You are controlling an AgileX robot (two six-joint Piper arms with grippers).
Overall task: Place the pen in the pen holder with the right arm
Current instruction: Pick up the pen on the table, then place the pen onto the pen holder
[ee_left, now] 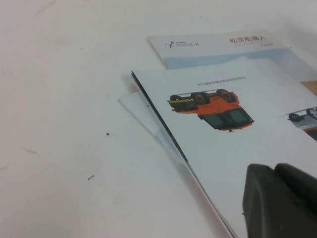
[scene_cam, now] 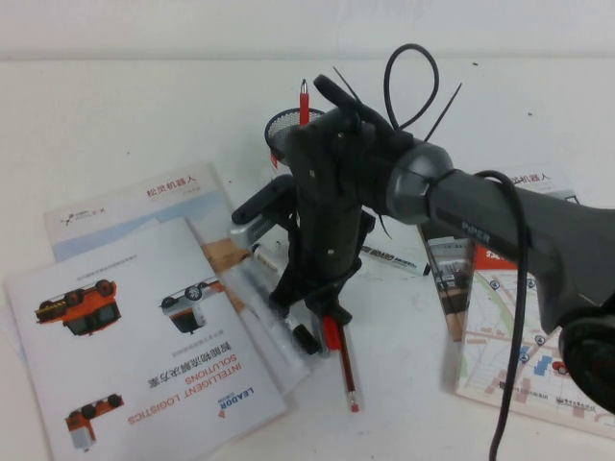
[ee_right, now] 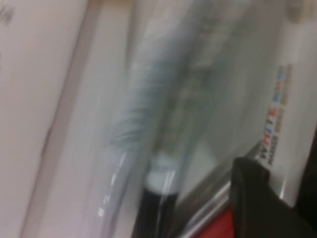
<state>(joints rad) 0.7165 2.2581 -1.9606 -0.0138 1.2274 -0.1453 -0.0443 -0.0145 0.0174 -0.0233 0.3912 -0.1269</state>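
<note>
My right arm (scene_cam: 500, 226) reaches across the table's middle, and its gripper (scene_cam: 309, 322) points down beside the brochures. In the right wrist view the gripper (ee_right: 292, 188) is shut on the pen (ee_right: 278, 116), a thick white marker with print along its barrel, held between the dark fingers (ee_right: 252, 198). Another marker's dark end (scene_cam: 306, 338) shows below the gripper. The pen holder (scene_cam: 286, 125), a black mesh cup, stands behind the arm with a slim red pen (scene_cam: 304, 101) in it. My left gripper (ee_left: 280, 203) is shut and empty over a brochure.
Brochures (scene_cam: 144, 355) lie at the left, with a clear plastic sleeve (scene_cam: 255, 288) on them. A map leaflet (scene_cam: 509, 327) lies at the right. A red pen (scene_cam: 343, 370) lies under the gripper. A thin white marker (scene_cam: 394, 257) lies behind the arm.
</note>
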